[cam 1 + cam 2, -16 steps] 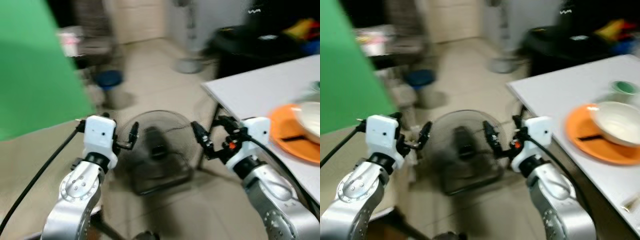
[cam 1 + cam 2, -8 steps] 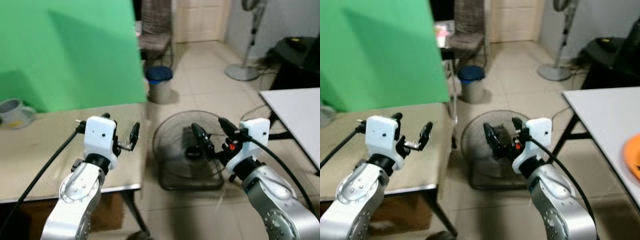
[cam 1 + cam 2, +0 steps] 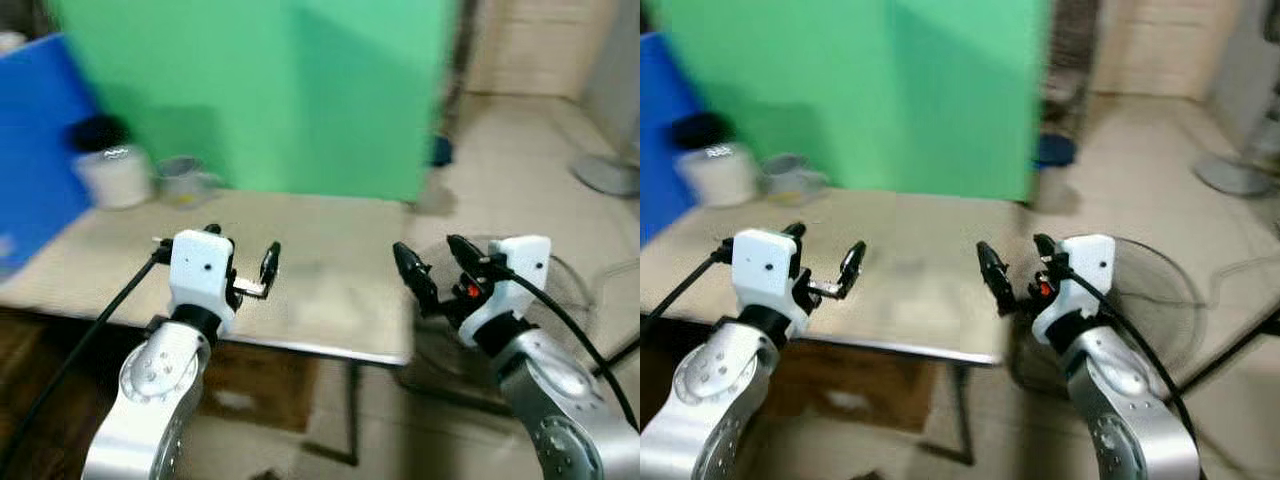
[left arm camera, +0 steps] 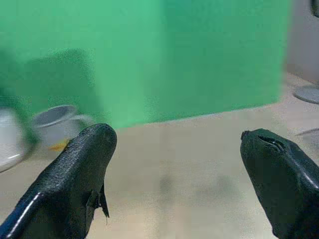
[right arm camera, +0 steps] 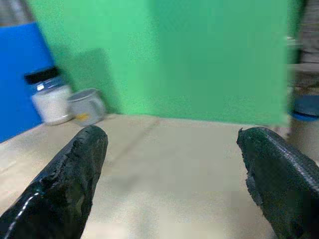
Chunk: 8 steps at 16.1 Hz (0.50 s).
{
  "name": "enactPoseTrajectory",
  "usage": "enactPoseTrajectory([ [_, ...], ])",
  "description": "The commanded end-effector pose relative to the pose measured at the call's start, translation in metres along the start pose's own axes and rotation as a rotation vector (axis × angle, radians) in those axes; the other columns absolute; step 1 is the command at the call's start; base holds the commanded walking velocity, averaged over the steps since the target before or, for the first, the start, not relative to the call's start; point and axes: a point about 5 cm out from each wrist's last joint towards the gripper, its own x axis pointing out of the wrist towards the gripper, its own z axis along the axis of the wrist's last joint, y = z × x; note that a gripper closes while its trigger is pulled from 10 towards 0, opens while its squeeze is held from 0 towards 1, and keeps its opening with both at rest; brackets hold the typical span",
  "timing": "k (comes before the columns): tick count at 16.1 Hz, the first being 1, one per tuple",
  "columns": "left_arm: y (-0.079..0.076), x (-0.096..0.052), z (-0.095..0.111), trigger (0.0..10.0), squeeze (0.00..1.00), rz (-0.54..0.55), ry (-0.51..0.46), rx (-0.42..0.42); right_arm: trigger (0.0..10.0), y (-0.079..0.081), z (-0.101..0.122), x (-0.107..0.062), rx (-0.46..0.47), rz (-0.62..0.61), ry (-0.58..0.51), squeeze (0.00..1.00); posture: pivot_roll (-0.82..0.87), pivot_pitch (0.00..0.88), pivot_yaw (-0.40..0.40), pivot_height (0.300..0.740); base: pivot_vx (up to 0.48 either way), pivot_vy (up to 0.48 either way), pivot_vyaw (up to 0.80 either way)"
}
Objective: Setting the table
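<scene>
Your left pincer (image 3: 250, 272) and right pincer (image 3: 436, 268) hang spread and empty above the beige table (image 3: 330, 290). A grey mug (image 3: 183, 181) and white jar (image 3: 112, 172) sit far back by the green screen (image 3: 300, 90). The view is blurred, so reaching now risks misjudging the mug and toppling it.

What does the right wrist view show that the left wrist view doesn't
Right wrist view: a blue panel and a white jar with a black lid next to the grey mug. Left wrist view: a fan base on the floor past the table's end. Both share the green screen, the beige table, the mug, and open black fingers.
</scene>
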Motion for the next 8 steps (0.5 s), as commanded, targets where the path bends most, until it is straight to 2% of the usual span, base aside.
enactPoseTrajectory([
  [1, 0.007, -0.001, -0.001, 10.0, 0.00, 0.025, 0.009, 0.021, 10.0, 0.007, 0.002, 0.003, 0.018, 0.023, -0.010, 1.00, 0.13, 0.000, 0.040, 0.740, 0.000, 0.439, 0.00],
  [3, 0.008, 0.000, 0.000, 10.0, 0.00, 0.025, 0.008, 0.025, 10.0, 0.006, 0.001, 0.003, 0.031, 0.009, -0.012, 1.00, 0.13, 0.000, 0.040, 0.740, 0.000, 0.446, 0.00],
  [4, 0.015, 0.003, 0.001, 10.0, 0.00, 0.030, 0.003, 0.055, 10.0, 0.014, 0.001, 0.007, 0.059, -0.019, -0.018, 0.87, 0.13, 0.000, 0.048, 0.740, 0.000, 0.450, 0.00],
  [5, 0.020, 0.005, 0.003, 10.0, 0.00, 0.031, 0.000, 0.075, 10.0, 0.020, 0.000, 0.011, 0.065, -0.023, -0.005, 0.00, 0.13, 0.000, 0.050, 0.740, 0.000, 0.450, 0.00],
  [6, 0.021, 0.006, 0.004, 10.0, 0.00, 0.031, -0.002, 0.083, 10.0, 0.020, -0.001, 0.012, 0.070, -0.028, 0.005, 0.00, 0.13, 0.000, 0.050, 0.740, 0.000, 0.446, 0.00],
  [8, 0.025, 0.008, 0.007, 10.0, 0.00, 0.054, -0.019, 0.070, 10.0, 0.018, -0.003, 0.013, 0.095, -0.042, 0.024, 0.00, 0.14, 0.000, 0.050, 0.740, 0.000, 0.000, 0.00],
])
